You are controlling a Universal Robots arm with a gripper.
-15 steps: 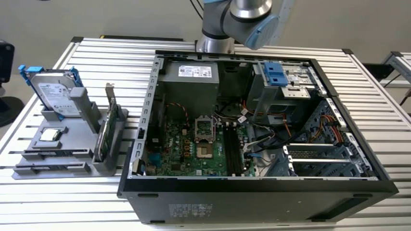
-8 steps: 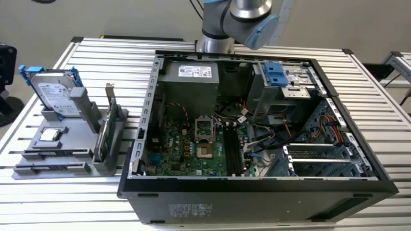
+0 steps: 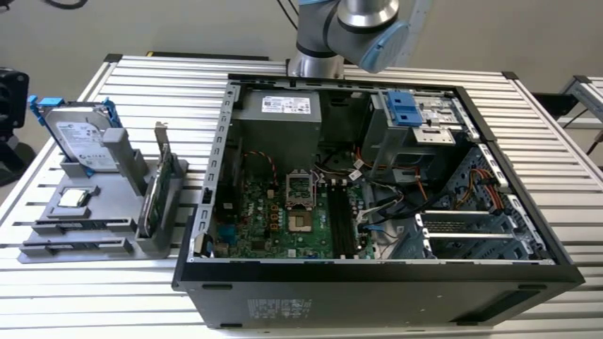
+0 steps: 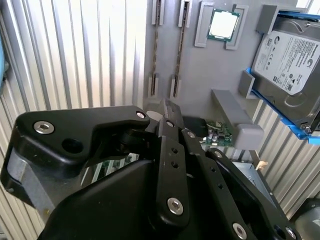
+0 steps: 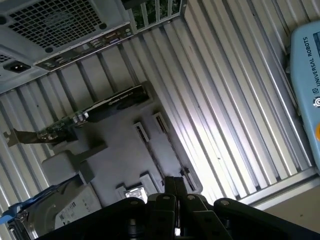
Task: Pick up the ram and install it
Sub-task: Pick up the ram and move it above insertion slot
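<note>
1. While the jaws hang clenched and empty above the counter (image 3: pixel 141 70), the case (image 3: pixel 377 296) lies open nearby.
2. The tray (image 4: pixel 200 75) is crowded: an off-line descent could strike the card (image 5: pixel 100 107).
3. The ram (image 4: pixel 156 50) stands thin in its tray slot; shut jaws would jab it, not grip.

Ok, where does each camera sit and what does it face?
Exterior view: off the arm, looking down on the open computer case and parts holder; arm joint shows.
Second wrist view: on the arm, past the gripper toward ram and hard drive.
First wrist view: on the arm, past the gripper toward the bracketed card.
All three share the holder.
</note>
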